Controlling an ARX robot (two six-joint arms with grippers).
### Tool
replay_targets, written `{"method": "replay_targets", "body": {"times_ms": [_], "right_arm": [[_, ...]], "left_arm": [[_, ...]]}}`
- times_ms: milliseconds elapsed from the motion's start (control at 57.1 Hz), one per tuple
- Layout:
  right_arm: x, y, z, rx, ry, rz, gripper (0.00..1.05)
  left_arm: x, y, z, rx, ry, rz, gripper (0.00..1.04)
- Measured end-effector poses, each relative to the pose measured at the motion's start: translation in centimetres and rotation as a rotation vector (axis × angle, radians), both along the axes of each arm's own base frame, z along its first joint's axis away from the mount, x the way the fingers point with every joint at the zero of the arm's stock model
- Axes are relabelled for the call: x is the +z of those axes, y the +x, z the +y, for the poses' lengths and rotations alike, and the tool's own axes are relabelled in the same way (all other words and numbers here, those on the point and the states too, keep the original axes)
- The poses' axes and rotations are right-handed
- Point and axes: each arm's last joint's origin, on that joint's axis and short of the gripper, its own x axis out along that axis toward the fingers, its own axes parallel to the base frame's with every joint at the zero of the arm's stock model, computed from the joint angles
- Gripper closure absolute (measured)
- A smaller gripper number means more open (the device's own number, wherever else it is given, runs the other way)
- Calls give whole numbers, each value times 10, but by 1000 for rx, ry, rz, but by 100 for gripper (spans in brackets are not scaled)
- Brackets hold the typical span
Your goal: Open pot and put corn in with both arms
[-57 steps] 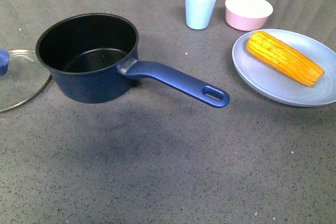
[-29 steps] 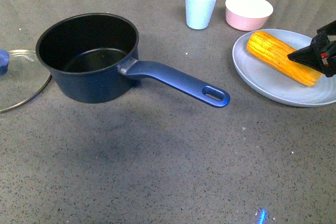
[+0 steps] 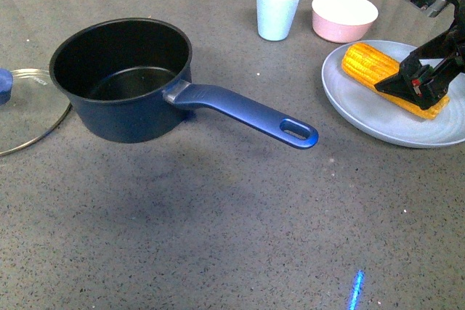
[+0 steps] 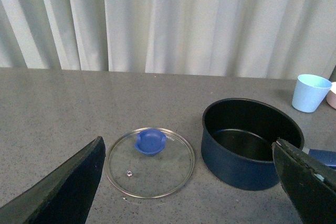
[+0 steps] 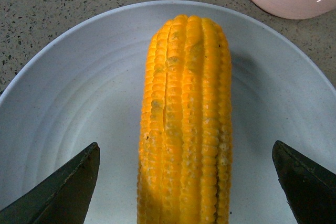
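Right hand [image 3: 398, 86] has slid further over the corn [image 3: 363, 59] — jaws spread.

**A kitchen-style counter, set up as a robot test bench**

Cookware is sitting out on a grey speckled countertop [image 3: 218, 237]: a pot [image 3: 123, 81], a glass lid [image 3: 29, 114], a cup [image 3: 277, 9], a bowl [image 3: 344, 16] and a plate [image 3: 356, 107] carrying corn [image 3: 363, 63]. Pale curtains [image 4: 157, 19] are hanging behind it (drawn right across, like a studio backdrop). A black robot arm [image 3: 445, 49] is hanging over the plate, pointing to a lab, not a home.
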Motion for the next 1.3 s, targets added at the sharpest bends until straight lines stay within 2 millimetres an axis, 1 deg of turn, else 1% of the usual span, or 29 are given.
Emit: {"method": "replay_targets", "body": {"times_ms": [123,245,333,421,491,508,578,596,649,684,736,771,806,824,859,876,911,946,982,999,1017,1034,1087,1104,1192,1227,1297], "right_arm": [[-4,5,3,1,5,18,9],[-9,9,4,-6,9,29,15],[-12,10,4,-14,17,41,25],[-14,11,3,-23,25,45,40],[-14,11,2,-30,33,44,48],[-14,11,1,-32,37,44,52],[-14,11,0,-36,47,47,59],[-14,11,-1,-39,59,49,64],[-13,11,-3,-38,80,49,69],[-10,11,-4,-34,97,43,74],[-4,9,-4,-26,126,37,77],[8,6,-3,-12,167,24,80],[19,5,-1,4,194,7,80],[29,4,3,18,215,-11,76],[44,2,9,34,237,-32,71],[54,1,15,52,250,-49,71],[66,1,26,76,274,-63,71],[79,3,43,110,306,-76,69],[87,4,58,138,329,-79,68],[92,5,70,157,348,-77,64],[94,5,79,171,358,-72,62],[95,6,83,176,365,-67,62],[100,7,116,225,395,-41,62],[101,8,124,237,401,-36,62],[105,10,151,264,405,-27,61],[106,10,165,279,407,-20,60],[105,11,183,297,419,-3,60]], "left_arm": [[0,0,0,0,0,0,9],[0,0,0,0,0,0,9],[0,0,0,0,0,0,9],[0,0,0,0,0,0,9],[0,0,0,0,0,0,9],[0,0,0,0,0,0,9],[0,0,0,0,0,0,9],[0,0,0,0,0,0,9],[0,0,0,0,0,0,9],[0,0,0,0,0,0,9],[0,0,0,0,0,0,9],[0,0,0,0,0,0,9],[0,0,0,0,0,0,9],[0,0,0,0,0,0,9],[0,0,0,0,0,0,9],[0,0,0,0,0,0,9],[0,0,0,0,0,0,9],[0,0,0,0,0,0,9],[0,0,0,0,0,0,9],[0,0,0,0,0,0,9],[0,0,0,0,0,0,9],[0,0,0,0,0,0,9],[0,0,0,0,0,0,9],[0,0,0,0,0,0,9],[0,0,0,0,0,0,9],[0,0,0,0,0,0,9],[0,0,0,0,0,0,9]]}}
